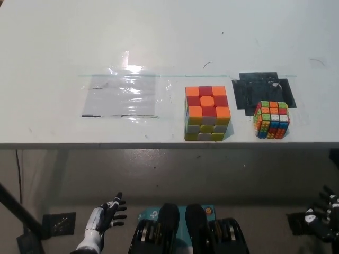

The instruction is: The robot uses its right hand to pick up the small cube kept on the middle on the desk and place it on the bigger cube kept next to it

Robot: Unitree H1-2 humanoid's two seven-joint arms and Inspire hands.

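A small multicoloured cube (pixel 271 120) sits on the white desk (pixel 159 42) at the right, just in front of a patch of black tape (pixel 265 90). To its left stands a bigger cube (pixel 207 112) with an orange and red top. My black right hand (pixel 322 211) hangs below the desk edge at the lower right, far from both cubes, fingers spread and holding nothing. My white left hand (pixel 108 214) rests low at the lower left, fingers apart and empty.
A clear plastic sheet (pixel 123 96) is taped flat on the desk left of the bigger cube. The desk's front edge (pixel 159 144) runs across the picture, with grey floor below it. A black square marker (pixel 58 225) lies on the floor.
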